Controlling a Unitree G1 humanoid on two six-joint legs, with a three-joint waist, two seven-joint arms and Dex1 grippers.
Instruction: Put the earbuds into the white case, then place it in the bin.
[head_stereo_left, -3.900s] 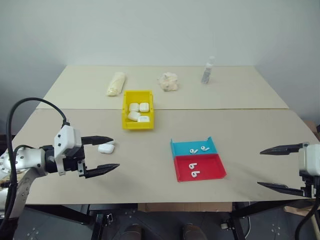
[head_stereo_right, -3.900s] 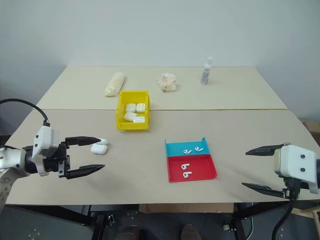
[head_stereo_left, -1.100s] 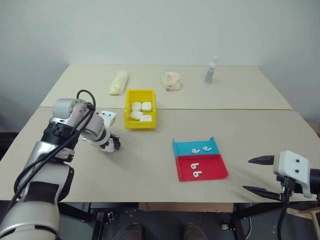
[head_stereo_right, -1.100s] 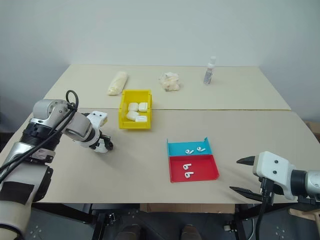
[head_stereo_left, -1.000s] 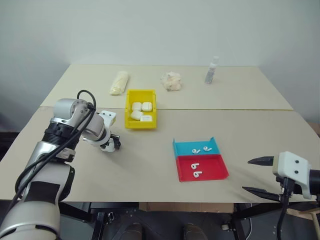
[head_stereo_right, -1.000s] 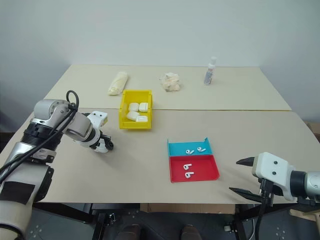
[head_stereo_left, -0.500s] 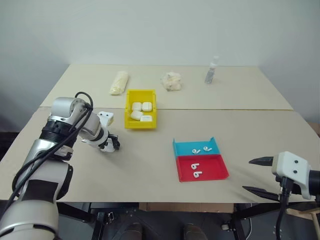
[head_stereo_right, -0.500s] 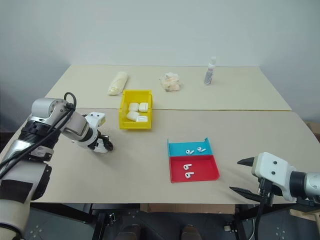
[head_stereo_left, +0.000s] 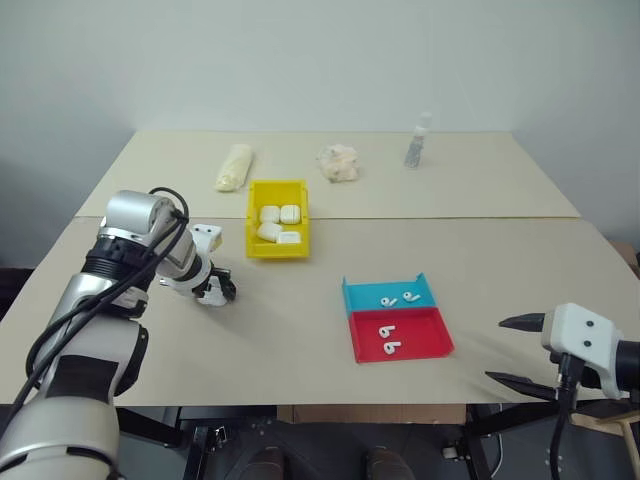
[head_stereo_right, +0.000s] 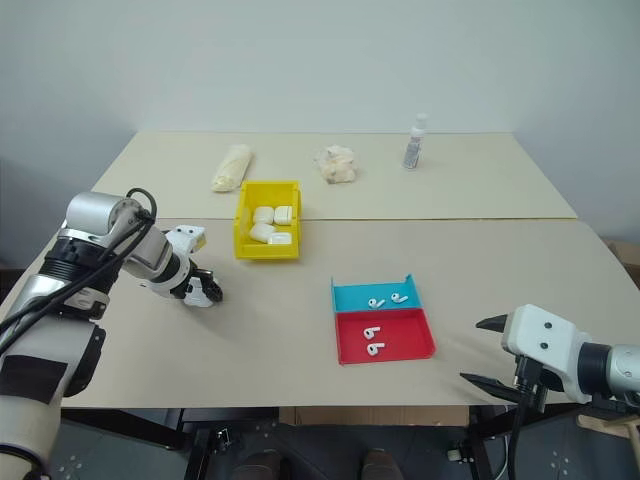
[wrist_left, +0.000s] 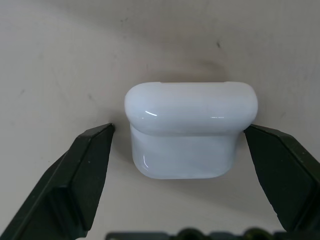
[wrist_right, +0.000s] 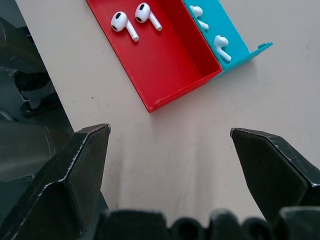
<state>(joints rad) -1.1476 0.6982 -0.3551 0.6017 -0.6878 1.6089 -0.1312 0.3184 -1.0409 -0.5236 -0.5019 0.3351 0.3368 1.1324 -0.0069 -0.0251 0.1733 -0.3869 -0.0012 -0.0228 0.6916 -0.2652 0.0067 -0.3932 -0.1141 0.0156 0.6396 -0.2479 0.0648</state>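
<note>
The white case (wrist_left: 190, 107) lies with its lid shut on the table, between the two fingers of my left gripper (wrist_left: 179, 131). That gripper (head_stereo_left: 214, 291) points down over it, left of the yellow bin (head_stereo_left: 252, 222). One finger is at the case's side and a narrow gap shows at the other, so the jaws stand open around it. Two earbuds (head_stereo_left: 398, 299) lie in the blue tray (head_stereo_left: 347, 296) and two earbuds (wrist_right: 127, 19) in the red tray (head_stereo_left: 435, 338). My right gripper (head_stereo_left: 494, 349) hangs open and empty at the table's near right edge.
The yellow bin holds several white cases. At the back of the table are a rolled cloth (head_stereo_left: 233, 167), a crumpled cloth (head_stereo_left: 337, 162) and a small spray bottle (head_stereo_left: 414, 148). A seam runs across the table behind the trays.
Since the earliest frames my left arm has swung over the case and now points down at it. In the last second its wrist turned slightly. The right gripper moved down a little and turned slightly.
</note>
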